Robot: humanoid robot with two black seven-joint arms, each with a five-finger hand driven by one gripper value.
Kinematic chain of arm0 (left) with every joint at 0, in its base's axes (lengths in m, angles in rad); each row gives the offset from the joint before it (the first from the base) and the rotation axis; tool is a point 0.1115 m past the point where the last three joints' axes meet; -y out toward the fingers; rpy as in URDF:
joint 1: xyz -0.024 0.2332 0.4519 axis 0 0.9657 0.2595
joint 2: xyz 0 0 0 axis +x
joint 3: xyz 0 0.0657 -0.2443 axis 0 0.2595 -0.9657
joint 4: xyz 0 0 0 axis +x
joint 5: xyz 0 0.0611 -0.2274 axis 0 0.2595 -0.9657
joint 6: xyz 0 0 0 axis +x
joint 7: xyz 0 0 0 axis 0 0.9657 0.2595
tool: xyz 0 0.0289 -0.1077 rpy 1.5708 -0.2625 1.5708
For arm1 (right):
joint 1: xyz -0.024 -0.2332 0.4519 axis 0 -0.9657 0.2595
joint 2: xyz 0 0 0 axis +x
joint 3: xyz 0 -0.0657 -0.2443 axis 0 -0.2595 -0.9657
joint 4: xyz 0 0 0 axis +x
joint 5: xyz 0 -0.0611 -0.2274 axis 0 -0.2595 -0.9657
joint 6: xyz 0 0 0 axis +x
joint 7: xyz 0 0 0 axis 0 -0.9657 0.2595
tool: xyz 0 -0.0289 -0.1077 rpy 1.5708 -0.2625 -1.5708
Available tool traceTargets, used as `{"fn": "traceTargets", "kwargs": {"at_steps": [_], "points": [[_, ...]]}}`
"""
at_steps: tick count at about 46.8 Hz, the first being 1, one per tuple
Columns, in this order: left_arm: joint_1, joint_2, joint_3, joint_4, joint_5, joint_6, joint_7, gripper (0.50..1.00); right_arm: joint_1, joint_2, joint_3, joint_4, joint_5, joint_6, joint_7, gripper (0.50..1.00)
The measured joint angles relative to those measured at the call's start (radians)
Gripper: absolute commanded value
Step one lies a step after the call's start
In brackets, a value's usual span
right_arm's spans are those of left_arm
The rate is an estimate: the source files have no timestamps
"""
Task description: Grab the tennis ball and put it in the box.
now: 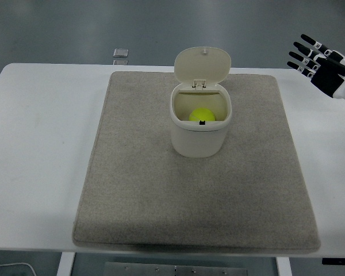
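Note:
A yellow-green tennis ball (202, 114) lies inside the cream box (186, 141), a small bin whose hinged lid (202, 65) stands open at the back. The box sits on the far middle of a grey mat (161, 195). My right hand (316, 60) hovers at the far right edge above the table's back corner, well away from the box, its fingers spread and holding nothing. The left arm does not show.
The white table (40, 144) carries the mat. A small grey square object (121, 53) lies just past the table's far edge, left of the box lid.

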Motion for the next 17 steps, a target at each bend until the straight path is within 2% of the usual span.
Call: {"fn": "traceTargets", "kwargs": {"at_steps": [17], "points": [[0.0, 0.0, 0.0, 0.0, 0.0, 0.0, 0.0, 0.992, 0.001, -0.001, -0.002, 0.001, -0.01, -0.001, 0.007, 0.913]]}}
